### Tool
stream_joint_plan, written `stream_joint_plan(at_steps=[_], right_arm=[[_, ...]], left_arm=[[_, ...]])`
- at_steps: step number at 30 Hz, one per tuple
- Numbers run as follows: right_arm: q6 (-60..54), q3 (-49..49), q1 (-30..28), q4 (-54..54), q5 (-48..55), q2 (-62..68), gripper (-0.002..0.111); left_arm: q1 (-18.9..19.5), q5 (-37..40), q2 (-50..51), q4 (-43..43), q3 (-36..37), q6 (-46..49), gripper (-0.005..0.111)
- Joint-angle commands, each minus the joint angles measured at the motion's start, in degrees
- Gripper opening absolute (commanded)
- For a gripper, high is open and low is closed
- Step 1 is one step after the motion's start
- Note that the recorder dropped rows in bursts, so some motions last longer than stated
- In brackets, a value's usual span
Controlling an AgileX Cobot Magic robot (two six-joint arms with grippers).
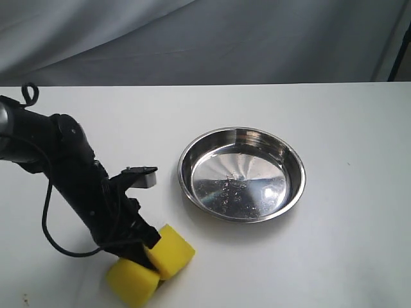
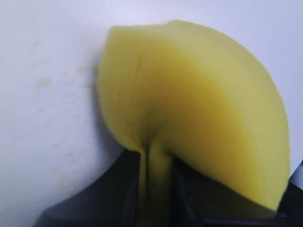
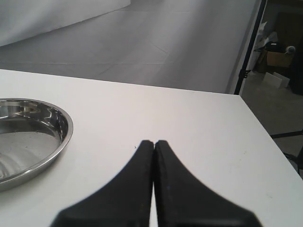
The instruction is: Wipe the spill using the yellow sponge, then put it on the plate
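Observation:
My left gripper (image 1: 144, 251) is shut on the yellow sponge (image 1: 172, 250), pinching its middle so both ends bulge out, low over the table near the front left. In the left wrist view the squeezed yellow sponge (image 2: 189, 109) fills most of the picture above the left gripper (image 2: 158, 163). The steel plate (image 1: 192, 151) lies to the right of it, holding nothing. My right gripper (image 3: 154, 143) is shut on nothing, hovering over bare table with the plate (image 3: 64, 135) off to one side. The spill shows as faint pale smudges (image 2: 45, 81) on the table beside the sponge.
A white table (image 1: 347, 256) carries everything, with a grey cloth backdrop (image 1: 225, 38) behind. The left arm's black cable (image 1: 48, 218) loops over the table at the left. The table's far edge and a dark stand (image 3: 248, 47) show in the right wrist view.

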Motion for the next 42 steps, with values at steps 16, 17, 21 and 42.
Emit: stream_joint_plan(at_steps=[16,17,21,42], right_arm=[[0.1,0.2,0.1,0.4,-0.4,0.1,0.0],[0.1,0.2,0.1,0.4,-0.4,0.1,0.0],[0.1,0.2,0.1,0.4,-0.4,0.1,0.0],[0.1,0.2,0.1,0.4,-0.4,0.1,0.0]], left_arm=[[23.0,-12.1,1.6,18.6,0.5,-8.6,0.0],[23.3,-12.3,1.6,18.4,0.5,-8.6,0.0],[23.5,-13.0,1.6,16.2,0.5,-8.6,0.0],[1.3,-16.5,1.6,5.6,0.6,-2.3,0.0]])
